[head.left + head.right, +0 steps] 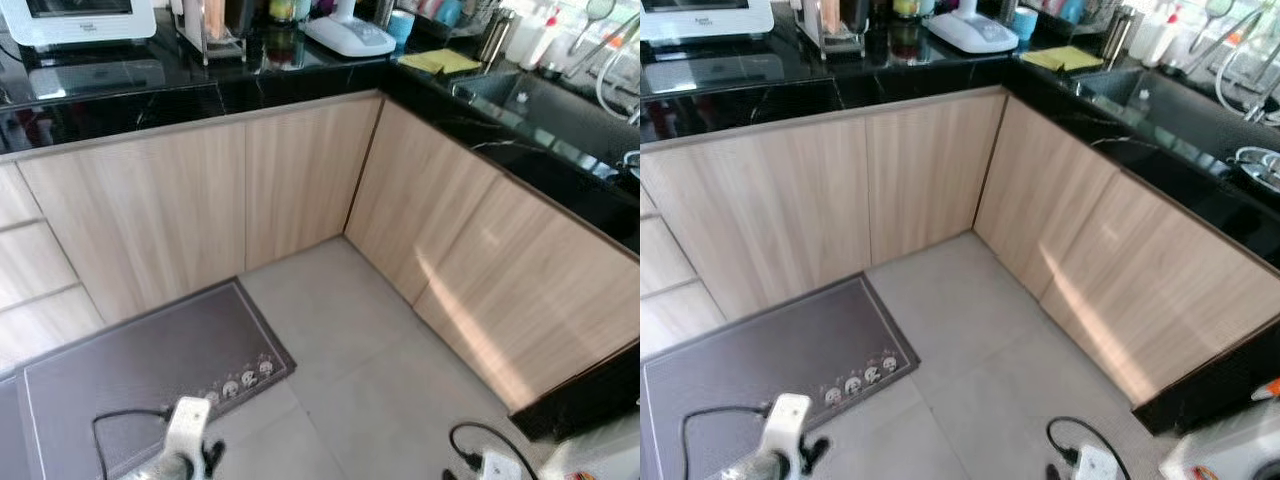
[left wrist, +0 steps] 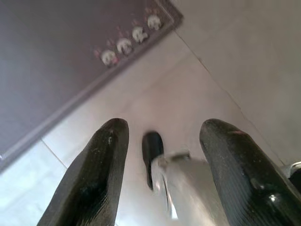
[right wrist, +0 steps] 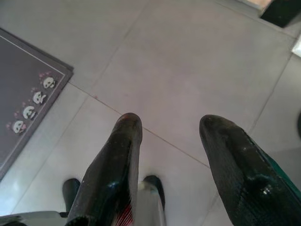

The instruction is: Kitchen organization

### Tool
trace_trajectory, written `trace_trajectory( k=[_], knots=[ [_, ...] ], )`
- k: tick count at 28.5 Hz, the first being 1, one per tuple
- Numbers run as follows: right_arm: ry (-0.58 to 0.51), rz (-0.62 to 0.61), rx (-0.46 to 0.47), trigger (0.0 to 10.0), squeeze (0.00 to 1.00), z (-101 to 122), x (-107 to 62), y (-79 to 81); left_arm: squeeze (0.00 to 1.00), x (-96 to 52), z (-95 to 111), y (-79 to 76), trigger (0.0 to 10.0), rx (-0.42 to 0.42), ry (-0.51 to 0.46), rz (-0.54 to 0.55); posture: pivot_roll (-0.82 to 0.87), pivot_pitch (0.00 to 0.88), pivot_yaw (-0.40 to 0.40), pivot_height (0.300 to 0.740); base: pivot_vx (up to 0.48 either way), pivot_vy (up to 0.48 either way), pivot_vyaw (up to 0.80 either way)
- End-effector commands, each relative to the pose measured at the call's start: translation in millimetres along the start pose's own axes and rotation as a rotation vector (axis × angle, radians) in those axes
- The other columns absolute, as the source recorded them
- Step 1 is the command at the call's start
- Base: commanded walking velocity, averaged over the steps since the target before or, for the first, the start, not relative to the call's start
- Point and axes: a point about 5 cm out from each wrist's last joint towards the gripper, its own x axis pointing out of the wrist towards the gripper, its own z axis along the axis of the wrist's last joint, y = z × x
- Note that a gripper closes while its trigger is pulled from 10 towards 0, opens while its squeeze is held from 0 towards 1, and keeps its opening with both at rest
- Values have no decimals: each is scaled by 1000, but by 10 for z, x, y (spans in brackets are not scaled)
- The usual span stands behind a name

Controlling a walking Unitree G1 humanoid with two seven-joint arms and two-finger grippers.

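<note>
I face an inside corner of a kitchen with black countertops (image 1: 300,75) over pale wood cabinet doors (image 1: 300,175), all closed. On the counter stand a white oven (image 1: 80,18), a white appliance (image 1: 348,35), a blue cup (image 1: 402,22) and a yellow cloth (image 1: 440,62) beside the sink (image 1: 500,88). Both arms hang low over the floor. In the left wrist view, my left gripper (image 2: 160,127) is open with nothing held. My right gripper (image 3: 171,122) is open too, over bare tiles.
A dark grey mat (image 1: 130,380) with small skull prints lies on the tiled floor (image 1: 370,350) before the left cabinets. Drawers (image 1: 30,280) are at far left. A faucet and bottles (image 1: 590,40) crowd the right counter.
</note>
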Motion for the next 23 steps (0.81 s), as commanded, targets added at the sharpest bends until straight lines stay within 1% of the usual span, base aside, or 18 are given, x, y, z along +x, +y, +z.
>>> trace_trajectory(
  k=[1, 3, 9, 10, 14, 20, 22, 23],
  knots=[
    [7, -38, 3, 10000, 0, -22, -29, -122, 0, 15, -41, -125, 10000, 2, 18, -36, 230, 65, -104, 740, 356, 0, 0],
    [5, -40, 10, 10000, 0, -22, -24, -97, 0, 15, -29, -109, 10000, 23, 21, -41, 224, 60, -99, 740, 352, 0, 0],
    [2, -47, 20, 10000, 0, -20, -21, -91, 0, 16, -23, -105, 10000, 31, 21, -45, 218, 55, -95, 740, 356, 0, 0],
    [-7, -59, 30, 10000, 0, -5, -17, -92, 0, 20, -8, -115, 10000, 37, 19, -51, 164, 31, -70, 740, 360, 0, 0],
    [-35, -97, 65, 10000, 0, 47, -7, -106, 0, 35, 40, -155, 10000, 54, 9, -75, 122, 24, -51, 740, 358, 0, 0],
    [-63, -123, 83, 10000, 0, 121, 9, -114, 0, 54, 110, -202, 10000, 94, 2, -110, 40, 11, 3, 740, 361, 0, 0],
    [-74, -140, 115, 10000, 0, 141, 15, -114, 0, 60, 137, -215, 10000, 111, 0, -121, 14, 5, 22, 740, 362, 0, 0],
    [-74, -140, 115, 10000, 0, 141, 15, -114, 0, 60, 137, -215, 10000, 111, 0, -121, 14, 5, 22, 740, 360, 0, 0]
  ],
)
